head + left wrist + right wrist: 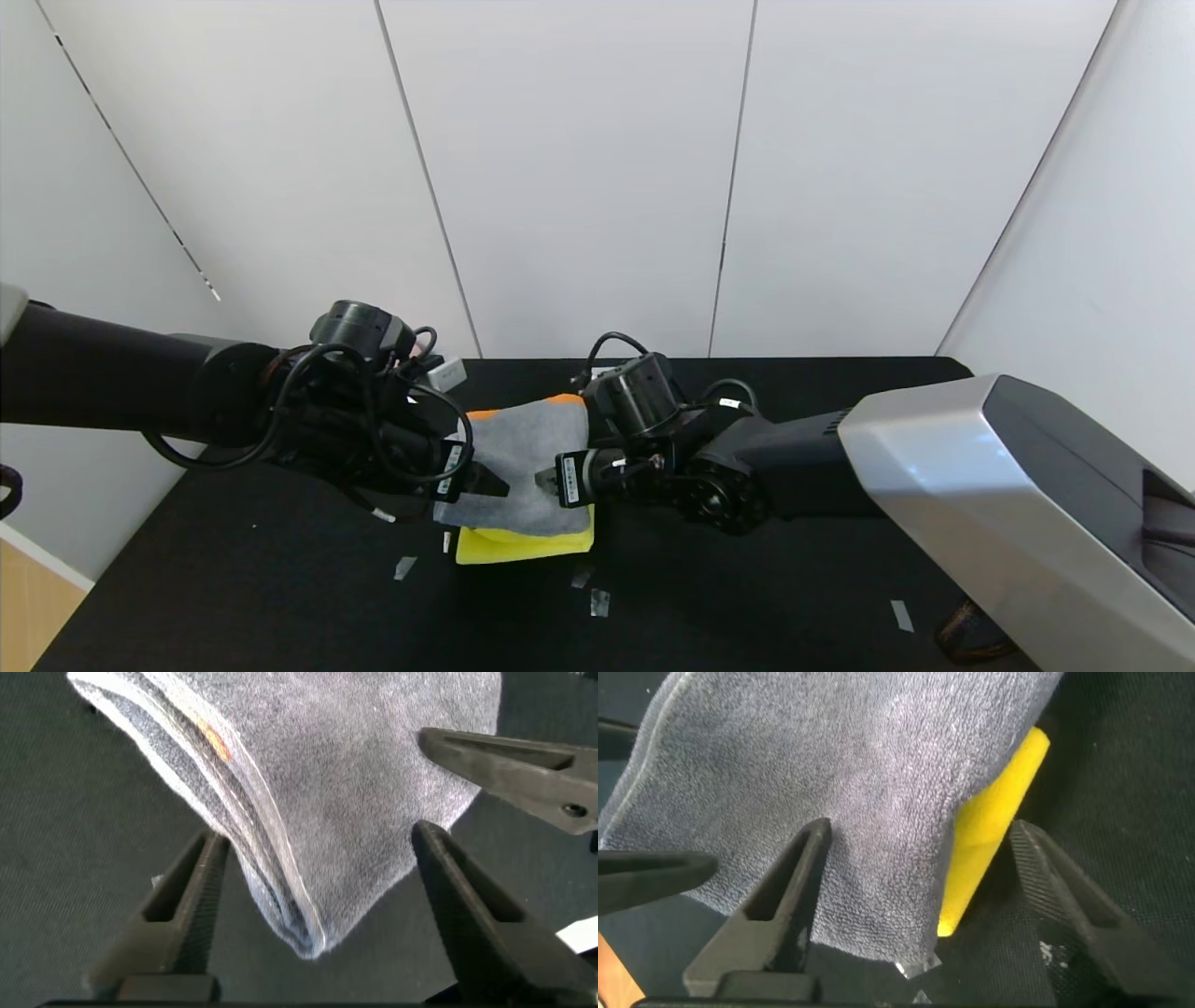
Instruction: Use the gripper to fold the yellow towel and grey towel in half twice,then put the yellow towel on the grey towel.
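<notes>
The grey towel (521,459) lies folded on the black table, its orange band (566,399) at the far edge. It rests on top of the folded yellow towel (525,547), which shows only as a strip along the near edge. My left gripper (492,485) is open at the grey towel's near left corner (308,924), with a finger on each side of that corner and not pinching it. My right gripper (547,480) is open over the near right corner, its jaws spanning the grey towel (840,765) and the yellow towel's edge (990,840). Neither gripper holds anything.
Small bits of tape (404,567) (599,602) (902,614) lie on the black table (261,579) in front of the towels. A small white object (449,373) sits on my left arm. White wall panels close off the back and sides.
</notes>
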Available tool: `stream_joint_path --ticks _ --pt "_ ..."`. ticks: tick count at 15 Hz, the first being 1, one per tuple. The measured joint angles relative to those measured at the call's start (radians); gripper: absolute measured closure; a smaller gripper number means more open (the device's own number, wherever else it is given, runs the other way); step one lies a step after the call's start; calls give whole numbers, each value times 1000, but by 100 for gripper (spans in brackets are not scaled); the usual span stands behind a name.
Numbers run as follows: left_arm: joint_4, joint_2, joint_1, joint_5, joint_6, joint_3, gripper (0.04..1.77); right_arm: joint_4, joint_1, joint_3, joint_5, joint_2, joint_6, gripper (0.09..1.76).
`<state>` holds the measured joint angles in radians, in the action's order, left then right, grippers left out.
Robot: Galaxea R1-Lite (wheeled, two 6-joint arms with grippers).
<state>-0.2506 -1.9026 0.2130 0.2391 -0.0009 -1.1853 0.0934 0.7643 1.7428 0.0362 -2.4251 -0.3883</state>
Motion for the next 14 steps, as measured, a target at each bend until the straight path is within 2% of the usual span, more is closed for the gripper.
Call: stream_joint_path --ticks 5,6,9,14 --pt "-18 38 -17 -22 6 5 25 -19 -11 -48 0 44 4 30" --pt "-27 51 -23 -41 9 8 23 -17 -12 -72 0 64 5 28" --pt "-59 97 -37 -77 22 27 19 -10 -15 -163 0 135 24 24" --pt "-48 239 -60 -81 22 129 14 1 -52 -366 -26 299 66 19"
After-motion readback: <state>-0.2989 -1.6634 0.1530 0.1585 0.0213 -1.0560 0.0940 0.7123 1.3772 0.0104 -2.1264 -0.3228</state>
